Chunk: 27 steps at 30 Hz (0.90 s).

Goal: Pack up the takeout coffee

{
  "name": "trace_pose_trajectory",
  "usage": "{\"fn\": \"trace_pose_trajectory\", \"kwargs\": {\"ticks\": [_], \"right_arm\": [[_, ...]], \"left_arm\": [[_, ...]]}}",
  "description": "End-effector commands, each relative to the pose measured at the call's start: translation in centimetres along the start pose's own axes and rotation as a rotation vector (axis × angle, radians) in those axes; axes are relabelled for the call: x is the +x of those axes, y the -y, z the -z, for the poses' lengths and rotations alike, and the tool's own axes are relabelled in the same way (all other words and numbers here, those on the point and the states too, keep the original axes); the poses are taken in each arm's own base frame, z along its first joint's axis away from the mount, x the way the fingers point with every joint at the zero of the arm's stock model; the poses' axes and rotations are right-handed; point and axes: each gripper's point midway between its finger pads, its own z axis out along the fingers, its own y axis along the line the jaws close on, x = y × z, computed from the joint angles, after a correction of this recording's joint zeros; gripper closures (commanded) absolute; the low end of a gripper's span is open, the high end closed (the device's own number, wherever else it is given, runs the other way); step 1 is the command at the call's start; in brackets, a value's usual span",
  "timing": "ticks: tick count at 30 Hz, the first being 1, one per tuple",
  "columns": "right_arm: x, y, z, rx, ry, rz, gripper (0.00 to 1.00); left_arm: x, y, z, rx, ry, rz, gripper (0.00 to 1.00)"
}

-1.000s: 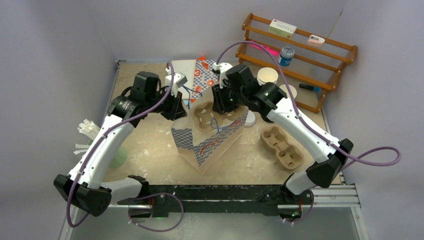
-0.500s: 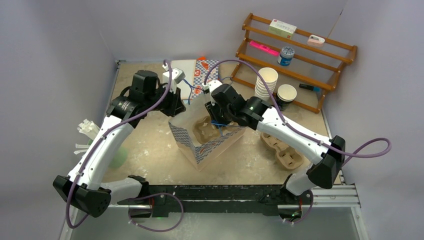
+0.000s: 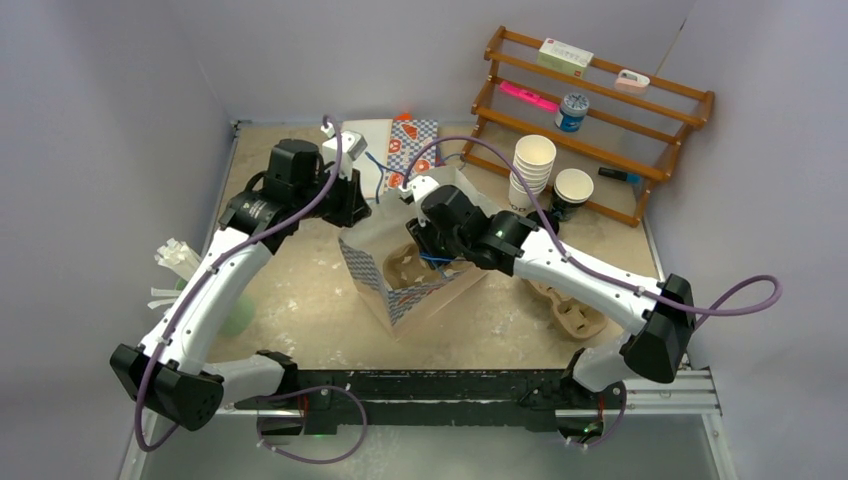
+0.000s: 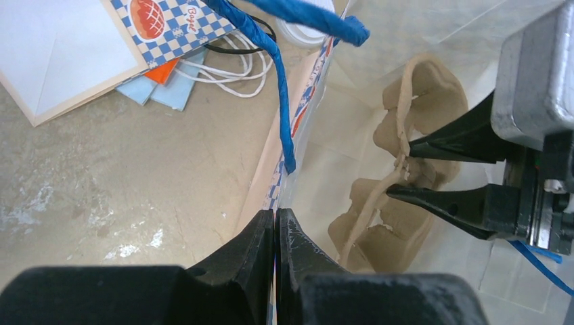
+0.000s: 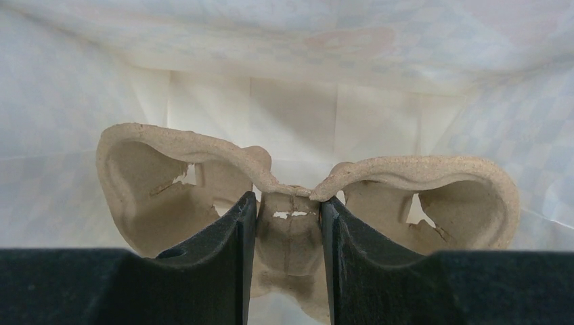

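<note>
A blue-checked paper bag stands open mid-table. My left gripper is shut on the bag's rim, jaws pinched flat on the paper. My right gripper is inside the bag mouth, shut on the middle ridge of a brown pulp cup carrier. The carrier hangs between its jaws above the bag's white bottom. It also shows in the left wrist view, with the right gripper on it. No cup with a black lid is clearly in view.
A second pulp carrier lies on the table to the right, partly under my right arm. A stack of lidless white cups and a single cup stand by the wooden rack. Flat bags lie at the back, white utensils at the left.
My right arm has swung left and down, taking the carrier from the bag's top deeper inside. The bag has shifted slightly. My left gripper has kept its hold on the rim.
</note>
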Motion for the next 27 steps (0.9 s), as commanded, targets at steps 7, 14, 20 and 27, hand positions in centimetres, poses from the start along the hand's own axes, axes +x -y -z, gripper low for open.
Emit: {"fn": "trace_pose_trajectory", "kwargs": {"ticks": [7,14,20,27], "right_arm": [[1.6,0.3,-1.3,0.035,-0.066,0.023,0.81],[3.8,-0.7,-2.9,0.000,-0.165,-0.007,0.81],[4.9,-0.1,-3.9,0.029,-0.199,0.033,0.81],[7.1,-0.3,-5.0,0.032,-0.284,0.020,0.81]], "left_arm": [[-1.7,-0.5,0.0,-0.040,0.091,-0.006,0.93],[-1.7,-0.1,0.3,-0.013,0.099,-0.033,0.94],[-2.2,-0.7,0.5,-0.054,0.126,-0.024,0.94],[-2.5,-1.0,0.2,-0.066,0.137,-0.035,0.97]]}}
